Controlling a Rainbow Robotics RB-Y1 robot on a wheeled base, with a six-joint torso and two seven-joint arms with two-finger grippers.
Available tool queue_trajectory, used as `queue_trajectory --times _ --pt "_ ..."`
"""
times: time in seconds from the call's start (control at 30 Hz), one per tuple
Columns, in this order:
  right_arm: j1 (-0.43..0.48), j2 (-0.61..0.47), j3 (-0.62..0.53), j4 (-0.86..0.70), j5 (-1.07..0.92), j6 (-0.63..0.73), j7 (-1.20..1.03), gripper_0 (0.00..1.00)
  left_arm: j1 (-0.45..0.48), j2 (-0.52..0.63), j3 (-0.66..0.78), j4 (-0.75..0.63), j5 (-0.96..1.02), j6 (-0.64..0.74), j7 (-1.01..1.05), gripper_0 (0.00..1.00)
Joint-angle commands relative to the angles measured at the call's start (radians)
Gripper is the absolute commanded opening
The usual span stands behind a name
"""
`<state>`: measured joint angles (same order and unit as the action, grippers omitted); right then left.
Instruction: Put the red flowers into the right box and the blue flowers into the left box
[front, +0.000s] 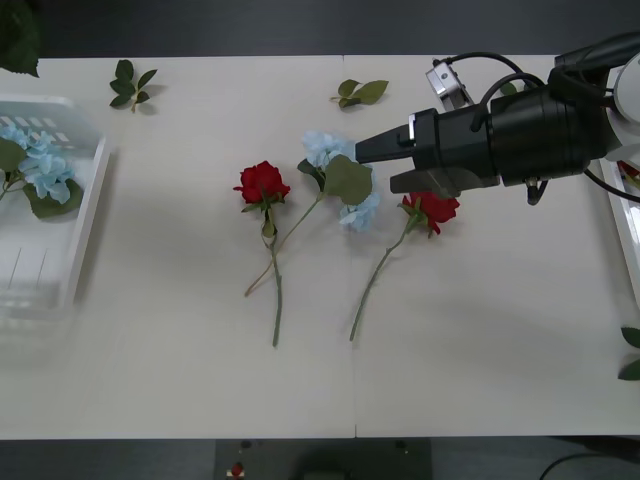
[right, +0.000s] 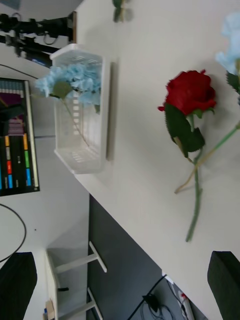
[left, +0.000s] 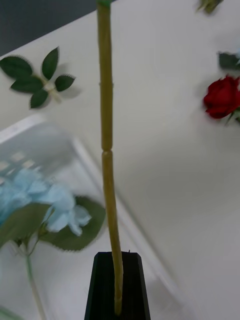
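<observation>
Two red flowers lie on the table, one left of centre and one partly under my right arm. A blue flower lies between them. My right gripper hovers open well above the blue flower's leaf. The right wrist view has the open fingers and the left rose. More blue flowers lie in the left box. My left gripper is shut on a thin green stem above that box; its head is out of view. The right box shows its edge.
Loose leaf sprigs lie at the back of the table. A large dark leaf hangs at the far left corner. The table's front edge is bare white surface. Beyond the table's left end are a monitor and a stand.
</observation>
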<state>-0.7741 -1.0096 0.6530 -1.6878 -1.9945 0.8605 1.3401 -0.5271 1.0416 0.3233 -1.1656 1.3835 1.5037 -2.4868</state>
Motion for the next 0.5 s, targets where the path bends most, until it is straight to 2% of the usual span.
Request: queue_trajectory --times 0.03,0.3,0.5 --pt "-0.024 -0.02 -0.016 -0.07 0.126 0.043 -0.263 1.0 0.019 0.067 0.048 -0.017 -0.101 0.0 0.066 0.0" --pt "-0.024 0.005 -0.018 -0.131 0.395 0.203 -0.653 1.0 0.059 0.075 0.085 -0.017 -0.334 0.0 0.204 0.0" --pt "-0.016 0.032 -0.016 -0.136 0.53 0.27 -0.789 1.0 0.071 0.075 0.068 -0.017 -0.432 0.0 0.316 0.0"
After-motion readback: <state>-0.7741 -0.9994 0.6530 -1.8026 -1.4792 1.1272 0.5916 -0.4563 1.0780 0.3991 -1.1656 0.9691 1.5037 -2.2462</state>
